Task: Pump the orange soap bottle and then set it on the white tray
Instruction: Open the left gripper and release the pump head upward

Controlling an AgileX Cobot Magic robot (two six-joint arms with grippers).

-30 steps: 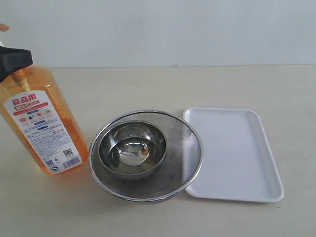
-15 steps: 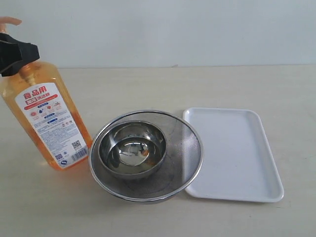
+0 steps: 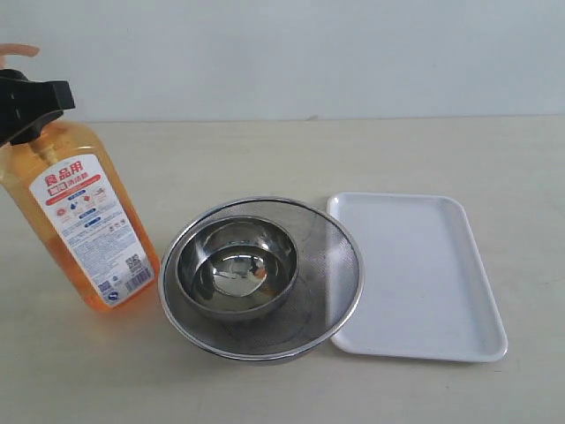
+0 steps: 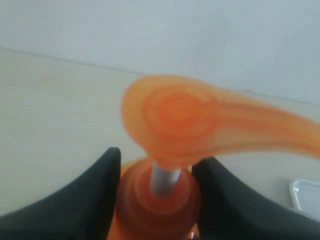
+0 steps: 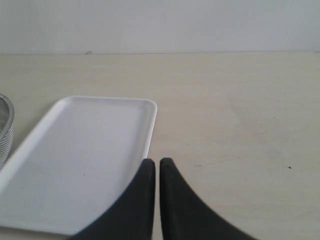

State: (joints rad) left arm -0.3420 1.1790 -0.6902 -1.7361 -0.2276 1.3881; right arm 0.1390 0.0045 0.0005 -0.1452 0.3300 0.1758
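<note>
Counts logged: one orange soap bottle (image 3: 75, 221), with one pump head (image 4: 175, 112) on it. One white tray (image 3: 424, 274) is counted. Two round steel vessels are counted: one mesh strainer bowl (image 3: 331, 256), one smaller solid bowl (image 3: 234, 269). Two grippers are counted: left gripper (image 4: 159, 160), right gripper (image 5: 156, 165).

Translucent plastic bottle (image 3: 84, 230), smooth white plastic tray (image 3: 415, 274) (faint sheen), polished steel bowl (image 3: 237, 268), seemingly fine-mesh strainer (image 3: 331, 265).

Small steel bowl (image 3: 236, 269) nested inside mesh strainer (image 3: 334, 258); beige tabletop (image 3: 265, 159).
</note>
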